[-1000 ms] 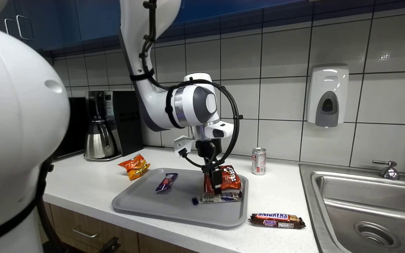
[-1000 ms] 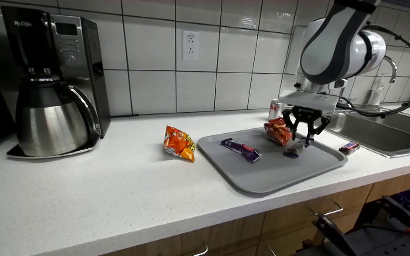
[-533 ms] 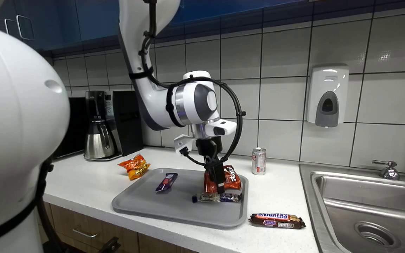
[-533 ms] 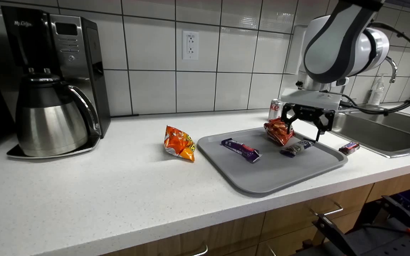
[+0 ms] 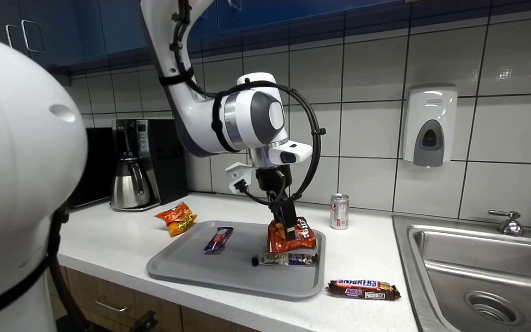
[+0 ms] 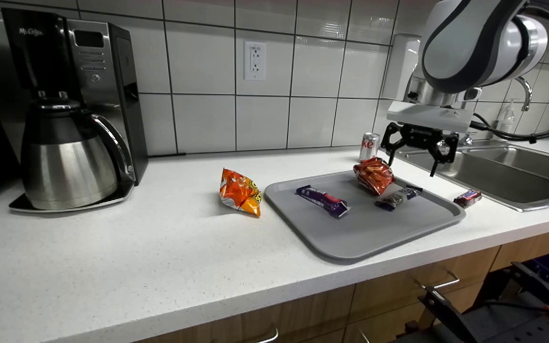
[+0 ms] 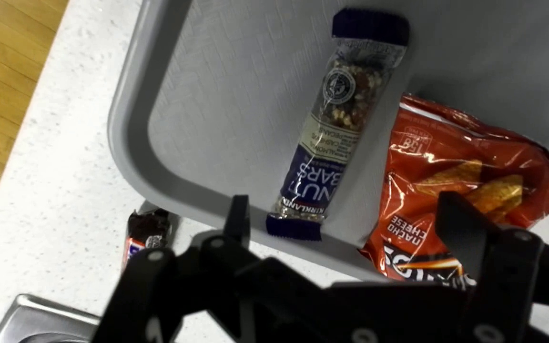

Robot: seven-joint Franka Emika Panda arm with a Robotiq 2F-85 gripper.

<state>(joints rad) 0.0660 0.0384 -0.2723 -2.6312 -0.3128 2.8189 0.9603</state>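
Gray in colour, the tray [image 6: 350, 233] sits on the white counter [image 6: 136, 267] and carries the nut bar [image 7: 327, 138], which lies flat with one end at the rim; its label reads "KIRKLAND" and "NUT BARS", inverted in the wrist view, with "CASHEWS" and "PECANS" in smaller print. Beside the bar is the red chip bag [image 7: 436, 147], marked "NACHO CHEESE"; a black finger [image 7: 460, 228] covers part of it in that view. The gripper [image 6: 412, 169] hangs over this end of the tray, jaws spread apart and released; contact with the bag cannot be confirmed. A purple-wrapped bar [image 6: 322, 201] lies well apart on the tray. On the counter, between tray and sink [image 5: 409, 258], lies the chocolate bar [image 5: 363, 290] labelled "SNICKERS", with "PACKED" legible on its wrapper. The upright can [image 6: 369, 145] shows "ke" in an exterior view and stands off the tray, near the chip bag. Near the tray's opposite end lies the orange bag [image 6: 240, 193]. Beyond it stands the coffee maker [image 6: 96, 85], lettered "Mr. Coffee", holding a steel carafe [image 6: 67, 171]. The soap dispenser [image 5: 430, 124] is mounted on the tiled wall [image 5: 371, 129].
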